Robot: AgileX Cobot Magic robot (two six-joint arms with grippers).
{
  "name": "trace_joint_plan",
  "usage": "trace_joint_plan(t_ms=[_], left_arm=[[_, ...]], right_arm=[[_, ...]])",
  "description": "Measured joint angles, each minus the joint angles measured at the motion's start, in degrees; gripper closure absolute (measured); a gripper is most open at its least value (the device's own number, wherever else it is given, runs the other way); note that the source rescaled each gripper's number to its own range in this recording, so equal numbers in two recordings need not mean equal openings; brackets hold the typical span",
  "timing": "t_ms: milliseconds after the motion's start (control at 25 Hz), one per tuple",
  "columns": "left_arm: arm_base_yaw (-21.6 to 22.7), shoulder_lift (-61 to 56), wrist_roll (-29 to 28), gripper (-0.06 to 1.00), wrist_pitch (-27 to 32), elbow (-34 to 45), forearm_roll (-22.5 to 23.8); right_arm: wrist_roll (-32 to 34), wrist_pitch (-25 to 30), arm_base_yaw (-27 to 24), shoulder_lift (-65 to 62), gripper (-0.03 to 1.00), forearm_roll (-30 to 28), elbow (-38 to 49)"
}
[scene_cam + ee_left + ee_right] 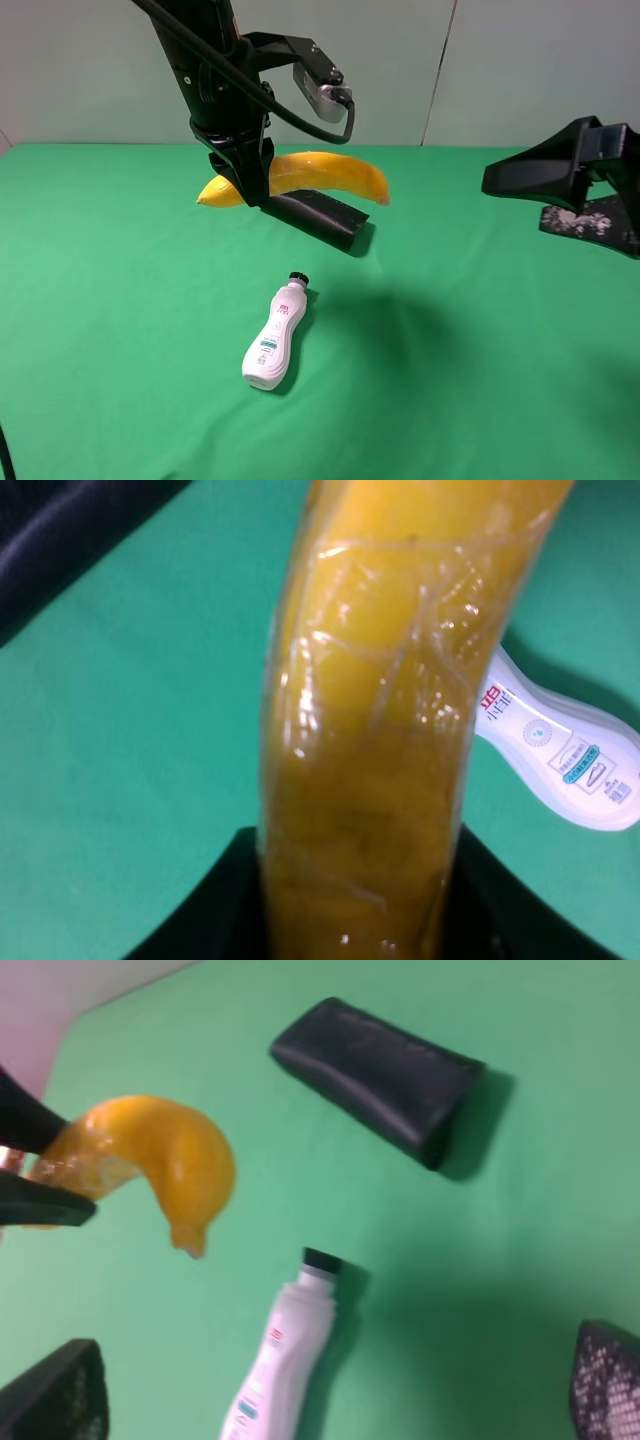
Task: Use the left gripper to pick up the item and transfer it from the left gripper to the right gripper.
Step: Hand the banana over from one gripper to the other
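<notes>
The banana (320, 172), clamped near one end in the left claw (250, 175) and hanging above the black case (320, 215), looks light, soft and slick-skinned, so the wide-open right claw (520, 172), well apart, would best take its free end gently, the white bottle (275, 340) lying clear below.

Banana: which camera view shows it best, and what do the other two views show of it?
Exterior high is best: the banana shows almost end to end, clamped in the left tool. The left wrist view shows only a glossy close-up stretch of it. The right wrist view shows one curved end, blurred.
</notes>
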Motion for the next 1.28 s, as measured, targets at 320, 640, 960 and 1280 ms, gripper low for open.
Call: trace_joint_plan(t_ms=[320, 640, 960, 1280], left_arm=[[0.0, 0.0, 0.0, 0.94, 0.0, 0.0, 0.0], [0.0, 0.0, 0.0, 0.94, -0.2, 0.0, 0.0], [0.0, 0.0, 0.0, 0.94, -0.4, 0.0, 0.0], [0.0, 0.0, 0.1, 0.94, -0.4, 0.0, 0.0]], right_arm=[[-15.8, 2.3, 0.0, 10.3, -0.03, 13.6, 0.0], [-31.0, 9.2, 0.0, 21.7, -0.03, 27.6, 0.0], [-41.2, 16.1, 0.0, 31.2, -0.03, 34.5, -1.3], [-42.1, 17.2, 0.7, 35.5, -0.03, 35.1, -7.3]])
